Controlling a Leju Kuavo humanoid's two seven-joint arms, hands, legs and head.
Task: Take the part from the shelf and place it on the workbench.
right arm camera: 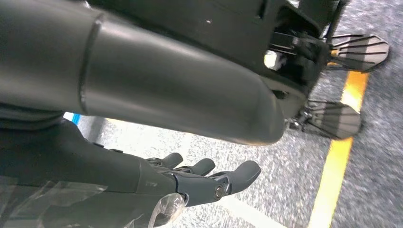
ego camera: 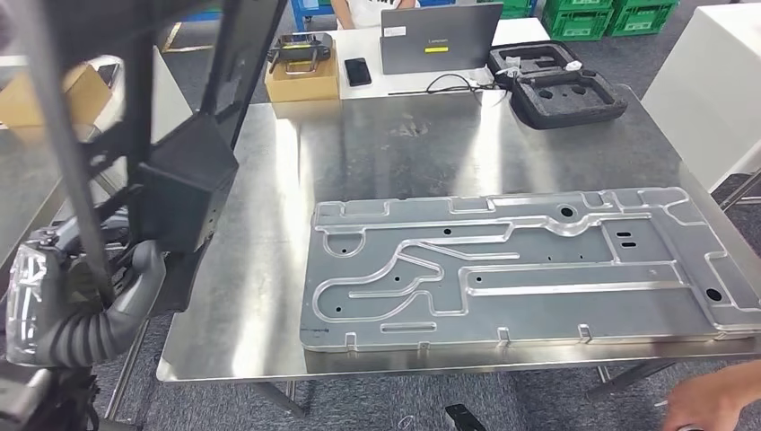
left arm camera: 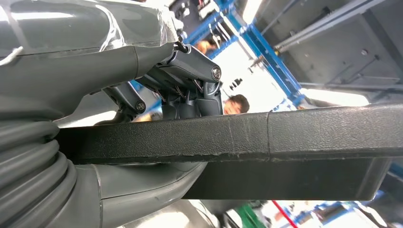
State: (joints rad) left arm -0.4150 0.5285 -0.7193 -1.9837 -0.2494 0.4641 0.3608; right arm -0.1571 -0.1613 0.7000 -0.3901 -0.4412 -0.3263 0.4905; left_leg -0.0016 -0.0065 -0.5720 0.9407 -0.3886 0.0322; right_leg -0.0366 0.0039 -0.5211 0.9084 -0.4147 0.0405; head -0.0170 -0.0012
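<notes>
In the head view we see the left hand [ego camera: 135, 278] low on the left, its thick grey thumb curled around a black part [ego camera: 184, 189], a boxy body joined to long black bars that run up past the top edge of the picture; the part hangs in the air over the left edge of the table [ego camera: 395, 144], not resting on it. From the left wrist we see the same hand [left arm camera: 185, 90] grasping the part [left arm camera: 266, 137], dark fingers [left arm camera: 190, 102] hooked over one side of a flat black bar and the thumb pressed against the other. The right hand [right arm camera: 199, 183] hangs beside the robot's body over a speckled grey floor [right arm camera: 380, 156] with a yellow line [right arm camera: 340, 156]; it holds nothing, its fingers stretched out loosely and apart. On the shiny metal table we see a large stamped metal panel [ego camera: 520, 269] lying flat toward the near edge, and a black foam tray [ego camera: 565, 94] at the far right corner. Beyond the table stand a laptop [ego camera: 440, 38], a phone [ego camera: 357, 71] and a cardboard box [ego camera: 301, 83]. A person's hand [ego camera: 709, 400] shows at the lower right, below the table edge
</notes>
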